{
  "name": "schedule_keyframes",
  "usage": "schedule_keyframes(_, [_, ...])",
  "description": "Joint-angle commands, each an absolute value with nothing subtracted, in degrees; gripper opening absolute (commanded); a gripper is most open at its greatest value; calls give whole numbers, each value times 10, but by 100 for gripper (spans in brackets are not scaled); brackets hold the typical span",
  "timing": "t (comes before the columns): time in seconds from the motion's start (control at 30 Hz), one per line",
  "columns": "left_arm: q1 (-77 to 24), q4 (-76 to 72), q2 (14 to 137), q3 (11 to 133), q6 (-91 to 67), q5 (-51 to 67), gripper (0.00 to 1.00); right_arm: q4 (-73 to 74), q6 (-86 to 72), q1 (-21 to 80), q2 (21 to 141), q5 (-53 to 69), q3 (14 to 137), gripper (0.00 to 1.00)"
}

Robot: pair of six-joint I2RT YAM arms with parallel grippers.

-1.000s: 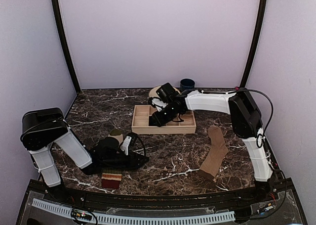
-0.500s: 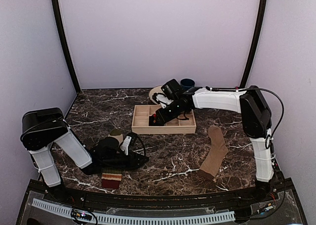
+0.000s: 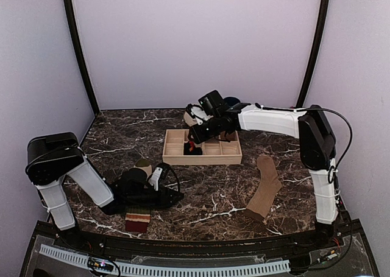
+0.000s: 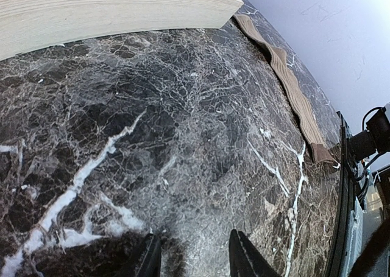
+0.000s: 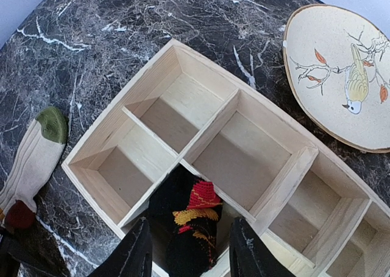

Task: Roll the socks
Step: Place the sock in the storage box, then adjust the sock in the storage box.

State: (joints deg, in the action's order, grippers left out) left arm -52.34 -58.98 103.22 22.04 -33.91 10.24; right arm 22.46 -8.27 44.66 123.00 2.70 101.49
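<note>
Three socks in play, and we start near left. The striped sock (image 3: 138,219) lies flat on the table (image 3: 213,192), unrolled. The left gripper (image 4: 194,252) lies low across it, fingers apart with only marble showing between them. That arm hasn't budged in the last second. Near right, the tan sock (image 3: 265,189) lies flat too, well apart from both arms and untouched.

Now the action, farther back. The right gripper (image 5: 190,228) has lifted a touch over the tray (image 3: 207,160). The argyle sock (image 5: 189,219), hidden under the fingers a second ago, now shows as a tight bundle in the tray's left half. The fingers stand on either side of it, and we cannot tell whether they pinch it or have let go. Our read: one sock rolled and being stowed, two to go.

Beyond the tray sit a plate (image 5: 323,106) with a painted bird and a dark cup (image 3: 233,99) by the far wall. We can read no brand, label or writing anywhere.
</note>
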Motion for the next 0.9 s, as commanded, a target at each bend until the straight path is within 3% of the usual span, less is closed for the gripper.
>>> schedule_keyframes(0.0, [-521,-498,1056,206,-350,106,42,202,-88,444,1257,17,1040,42])
schedule_keyframes(0.87, [-521,-512,1037,191,-354,105,42,218,-77,462,1318,11,1097,33])
